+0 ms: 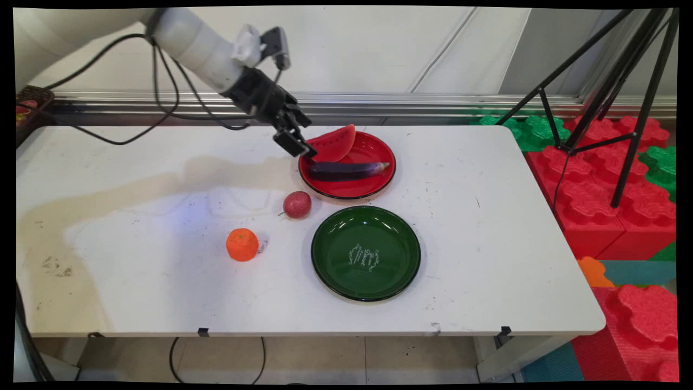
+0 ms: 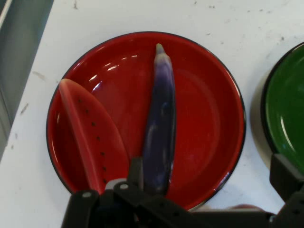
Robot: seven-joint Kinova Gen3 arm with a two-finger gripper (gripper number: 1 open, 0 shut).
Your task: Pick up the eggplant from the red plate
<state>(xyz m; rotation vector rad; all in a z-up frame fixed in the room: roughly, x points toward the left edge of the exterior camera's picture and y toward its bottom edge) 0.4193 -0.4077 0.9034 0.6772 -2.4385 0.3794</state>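
Note:
My gripper point(image 1: 306, 138) hangs well above the left rim of a red plate point(image 1: 373, 187), and it is open wide. On the plate lie a purple eggplant point(image 1: 348, 170) and a red watermelon slice point(image 1: 334, 144). In the hand view the eggplant point(image 2: 160, 123) runs lengthwise across the red plate point(image 2: 204, 109), with the watermelon slice point(image 2: 92, 135) to its left. One finger point(image 2: 136, 170) stands between the slice and the eggplant's near end. The other finger point(image 2: 284, 175) is far off by the plate's right rim. The gripper point(image 2: 209, 166) holds nothing.
An empty green plate point(image 1: 366, 252) lies just in front of the red one, and its edge point(image 2: 285, 107) shows in the hand view. A dark red round fruit point(image 1: 297, 204) and an orange point(image 1: 242, 244) sit on the table to the left. A black tripod point(image 1: 612, 103) and foam blocks point(image 1: 601, 184) stand beyond the table's right end.

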